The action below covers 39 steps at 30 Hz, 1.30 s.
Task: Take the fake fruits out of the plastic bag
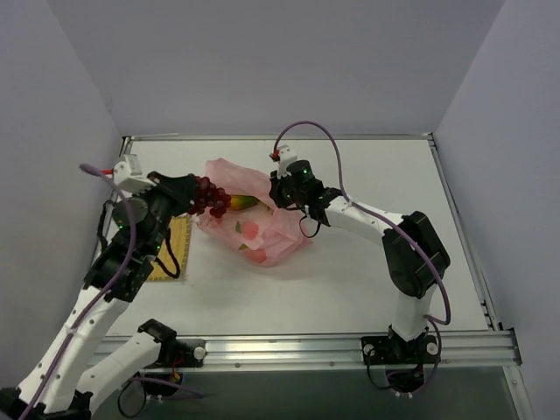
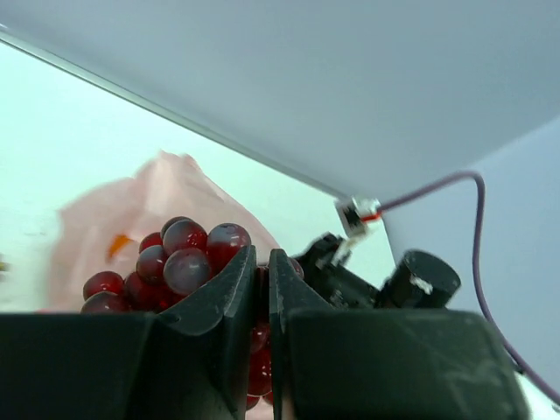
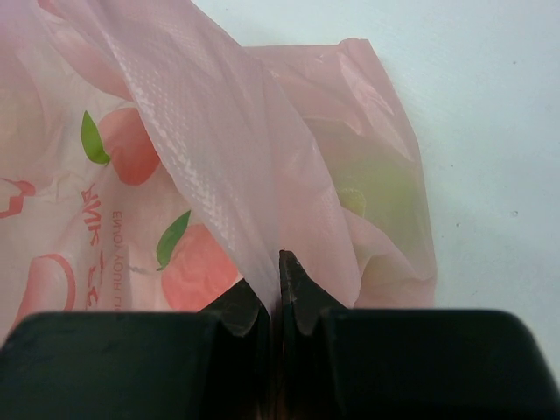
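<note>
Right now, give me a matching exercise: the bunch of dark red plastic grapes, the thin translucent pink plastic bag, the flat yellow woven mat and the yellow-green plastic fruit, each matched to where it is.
1. bunch of dark red plastic grapes
2. thin translucent pink plastic bag
3. flat yellow woven mat
4. yellow-green plastic fruit

A. inside the bag
B. clamped in the left gripper
C. flat on the table, left of the bag
D. film pinched by the right gripper

Pairs: 1-B, 2-D, 3-C, 4-A.
</note>
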Motion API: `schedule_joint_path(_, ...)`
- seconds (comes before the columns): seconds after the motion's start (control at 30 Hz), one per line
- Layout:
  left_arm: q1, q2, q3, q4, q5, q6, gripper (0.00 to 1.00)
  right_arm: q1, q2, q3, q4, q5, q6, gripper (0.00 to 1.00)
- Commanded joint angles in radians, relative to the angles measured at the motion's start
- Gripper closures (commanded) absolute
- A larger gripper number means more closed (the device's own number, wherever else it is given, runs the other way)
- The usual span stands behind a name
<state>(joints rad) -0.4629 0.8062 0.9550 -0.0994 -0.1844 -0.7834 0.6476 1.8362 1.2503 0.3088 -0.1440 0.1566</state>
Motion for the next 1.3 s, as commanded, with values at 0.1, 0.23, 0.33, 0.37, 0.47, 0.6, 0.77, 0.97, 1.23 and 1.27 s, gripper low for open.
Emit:
schedule_joint_path(0.1, 0.157, -0.117, 0.068, -0.261, -0.190, 0.067, 0.98, -0.005, -0.049, -0.002, 0.029, 0.003, 0.001, 0.99)
schedule_joint_path(0.23, 0.306, -0.110, 0.031, -0.272, -0.205, 0.064, 0.98, -0.005, -0.052, 0.000, 0.027, -0.005, 0.003, 0.99)
schedule_joint_path(0.33, 0.454, -0.049, 0.004, -0.266, -0.111, 0.035, 0.97, -0.005, -0.063, -0.003, 0.023, -0.011, 0.003, 0.99)
schedule_joint_path(0.37, 0.516, -0.007, -0.001, -0.254, -0.025, 0.035, 0.98, -0.006, -0.068, -0.005, 0.023, -0.012, 0.003, 0.99)
schedule_joint_path(0.47, 0.656, 0.048, -0.021, -0.250, 0.046, 0.012, 0.98, -0.005, -0.077, -0.006, 0.023, -0.016, 0.003, 0.99)
schedule_joint_path(0.6, 0.713, 0.067, -0.062, -0.229, 0.065, 0.004, 0.98, -0.005, -0.075, 0.000, 0.021, -0.022, 0.003, 0.99)
schedule_joint_path(0.77, 0.714, 0.114, -0.105, -0.214, 0.052, 0.000, 0.98, -0.005, -0.078, 0.003, 0.016, -0.025, 0.003, 0.99)
schedule_joint_path(0.97, 0.714, 0.166, -0.177, -0.163, 0.056, -0.016, 0.97, -0.005, -0.086, 0.001, 0.015, -0.029, 0.004, 0.99)
schedule_joint_path(1.23, 0.714, 0.209, -0.231, -0.132, 0.026, -0.002, 0.98, -0.006, -0.087, 0.003, 0.016, -0.028, 0.004, 0.99)
schedule_joint_path(1.27, 0.714, 0.217, -0.236, -0.122, 0.028, -0.001, 0.98, -0.005, -0.086, 0.003, 0.016, -0.029, 0.004, 0.99)
